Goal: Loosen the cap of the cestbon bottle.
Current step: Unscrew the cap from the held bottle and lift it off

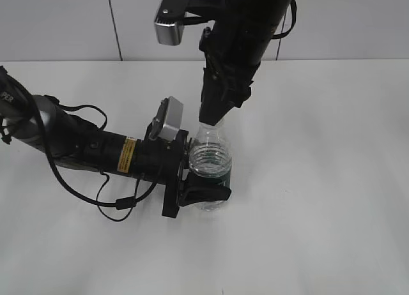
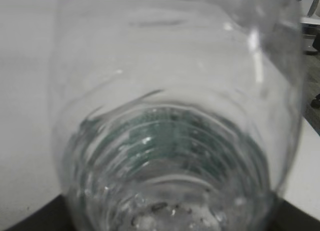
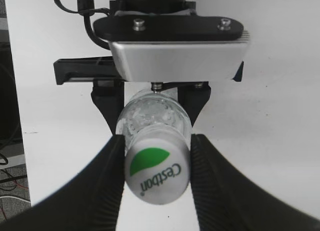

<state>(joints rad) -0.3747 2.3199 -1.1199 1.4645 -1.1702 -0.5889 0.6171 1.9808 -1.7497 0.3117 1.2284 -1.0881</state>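
The cestbon bottle (image 1: 209,164) stands upright on the white table, clear with a dark green label band. My left gripper (image 1: 203,173) is shut on its body from the left side. My right gripper (image 1: 209,119) comes down from above and hides the cap in the exterior view. In the right wrist view the cap (image 3: 156,168), white with a green patch and "Cestbon" print, sits between the two black fingers of my right gripper (image 3: 156,141), which press on both its sides. The bottle (image 2: 175,141) fills the left wrist view.
The white table (image 1: 332,199) runs to a pale wall at the back. The left arm's black cables (image 1: 118,209) loop on the table beside it. The left wrist camera (image 3: 175,56) sits close behind the bottle.
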